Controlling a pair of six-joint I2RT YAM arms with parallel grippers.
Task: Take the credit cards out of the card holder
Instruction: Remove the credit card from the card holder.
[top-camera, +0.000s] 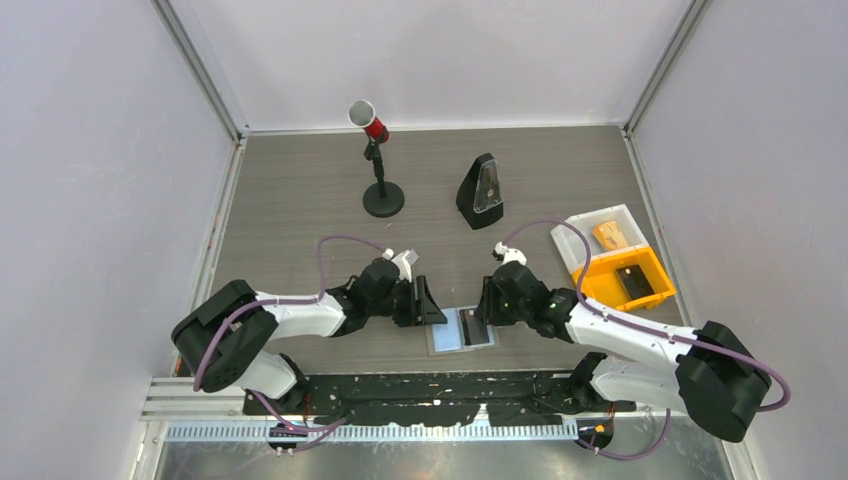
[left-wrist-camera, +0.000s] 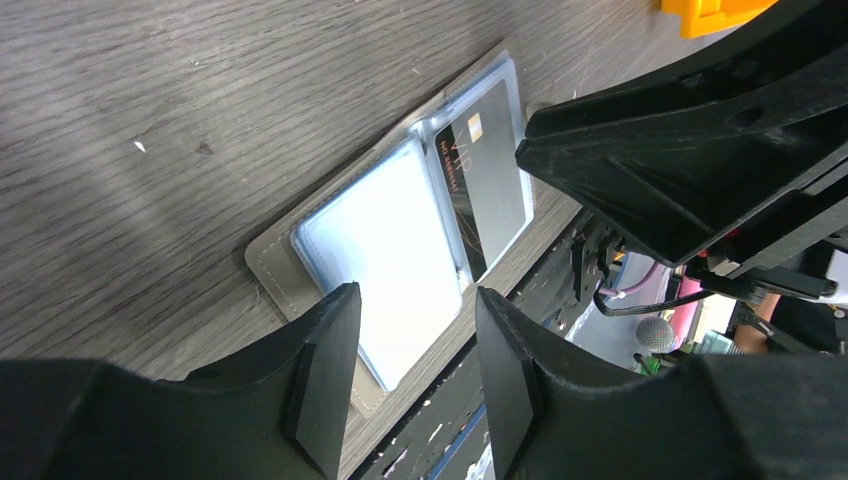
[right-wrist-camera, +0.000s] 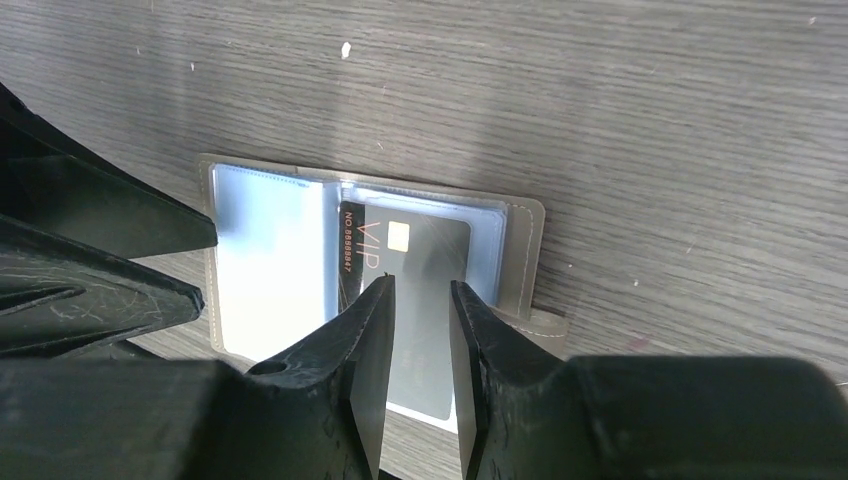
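The card holder (top-camera: 462, 330) lies open and flat near the table's front edge, between my two grippers. In the right wrist view its left panel (right-wrist-camera: 270, 260) is bare light blue, and a black card (right-wrist-camera: 425, 245) marked VIP sits in its right panel. My right gripper (right-wrist-camera: 420, 283) hovers over the black card, jaws a narrow gap apart with nothing between them. My left gripper (left-wrist-camera: 415, 295) is open over the holder's far left corner. The black card (left-wrist-camera: 490, 175) shows there too. In the top view the left gripper (top-camera: 430, 305) and the right gripper (top-camera: 483, 305) flank the holder.
An orange-and-white tray box (top-camera: 590, 272) stands at the right; a tan flat piece (top-camera: 610, 235) and a dark flat piece (top-camera: 632, 282) lie in it. A black metronome (top-camera: 480, 187) and a microphone stand (top-camera: 380, 170) are farther back. The black rail (top-camera: 430, 395) runs just below the holder.
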